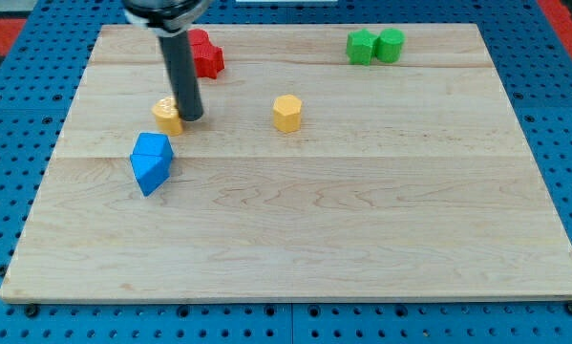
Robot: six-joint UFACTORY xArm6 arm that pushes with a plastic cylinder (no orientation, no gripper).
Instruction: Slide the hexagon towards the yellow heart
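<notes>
A yellow hexagon [286, 112] stands on the wooden board [295, 239], a little above the middle. A yellow heart [166, 115] lies to its left, partly hidden by my rod. My tip [192, 118] rests on the board right against the heart's right side, well left of the hexagon. The rod rises from there to the view's top.
A red block [205, 53], partly hidden by the rod, lies at the upper left. Two green blocks [375, 46] sit together at the upper right. A blue block [152, 161] lies just below the heart. The board rests on a blue pegboard.
</notes>
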